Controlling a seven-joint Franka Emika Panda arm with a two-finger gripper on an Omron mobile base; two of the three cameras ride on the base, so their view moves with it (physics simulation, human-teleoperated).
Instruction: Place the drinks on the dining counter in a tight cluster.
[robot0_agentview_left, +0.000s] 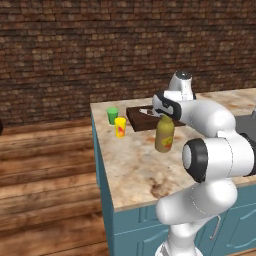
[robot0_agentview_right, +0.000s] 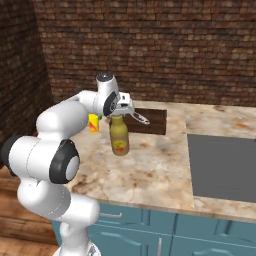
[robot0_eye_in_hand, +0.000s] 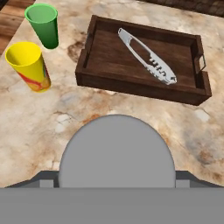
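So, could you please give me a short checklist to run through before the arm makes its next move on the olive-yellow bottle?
1. Hand lined up over the olive-yellow bottle: ok; the grey cap sits centred in the hand view.
2. Hand open wide enough: ok.
3. Bottle already gripped: cannot tell; the fingers are hidden.
4. Bottle upright on the dining counter: ok.
5. Space beside the bottle: ok; the yellow cup, green cup and wooden tray stand apart from it.
6. Other drinks located: not ok.
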